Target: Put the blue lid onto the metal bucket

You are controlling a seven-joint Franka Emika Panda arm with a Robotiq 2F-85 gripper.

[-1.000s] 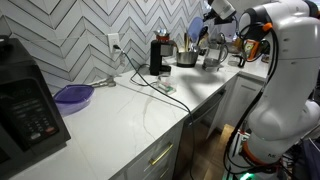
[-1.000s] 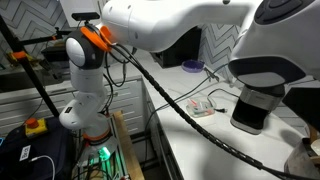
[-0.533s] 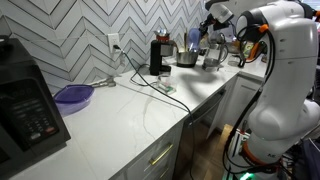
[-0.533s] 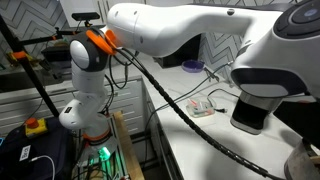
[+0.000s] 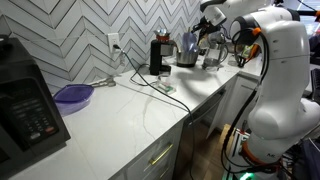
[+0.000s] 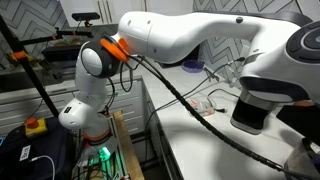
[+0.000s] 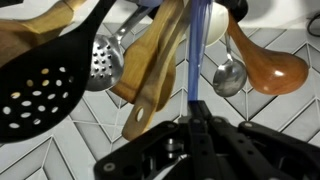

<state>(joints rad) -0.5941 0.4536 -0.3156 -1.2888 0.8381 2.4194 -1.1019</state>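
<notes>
In an exterior view my gripper [image 5: 201,27] is at the far end of the counter, shut on the blue lid [image 5: 192,40]. It holds the lid just above the metal bucket [image 5: 187,58], which stands right of the black coffee maker [image 5: 158,55]. In the wrist view the blue lid [image 7: 192,60] shows edge-on as a thin blue strip clamped between my closed fingers [image 7: 193,120]. The bucket is out of view there.
Wooden spoons [image 7: 150,70], a black slotted spoon [image 7: 45,85] and metal ladles [image 7: 228,75] stand against the tiled wall ahead of the wrist. A purple dish [image 5: 73,95] and a microwave [image 5: 25,105] stand on the counter, where cables [image 5: 150,85] also lie. The arm [image 6: 200,35] fills the other exterior view.
My gripper has moved left and down with the blue lid, closer to the metal bucket. The arm has swung further across the other exterior view.
</notes>
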